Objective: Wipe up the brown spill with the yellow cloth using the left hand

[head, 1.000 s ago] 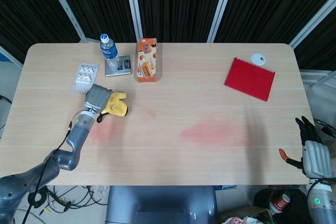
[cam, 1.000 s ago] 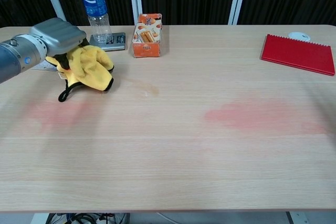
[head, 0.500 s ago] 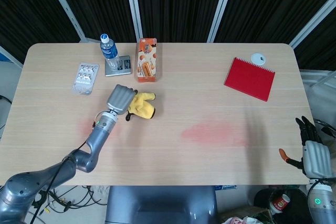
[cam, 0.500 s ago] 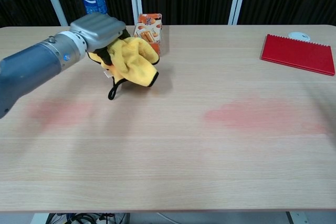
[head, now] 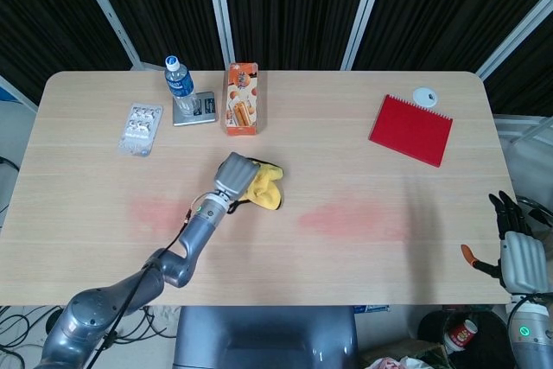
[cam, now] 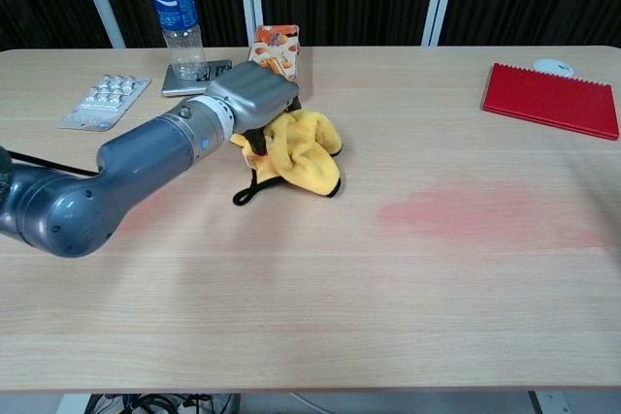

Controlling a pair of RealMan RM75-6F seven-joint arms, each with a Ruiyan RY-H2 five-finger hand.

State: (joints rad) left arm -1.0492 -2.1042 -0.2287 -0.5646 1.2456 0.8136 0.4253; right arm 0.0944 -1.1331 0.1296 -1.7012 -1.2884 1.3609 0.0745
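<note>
Gripping the yellow cloth [cam: 301, 152], the left hand [cam: 254, 96] holds it bunched against the table [cam: 310, 317], near the middle and in front of the snack box [head: 242, 98]. No brown spill can be made out around the cloth; a faint pink patch [cam: 475, 212] lies to its right. The right hand [head: 517, 252] hangs past the table's right edge, holding nothing, fingers extended. A water bottle [cam: 178, 13], a pill pack [cam: 102, 101] and a red notebook [cam: 553, 100] sit further back
</note>
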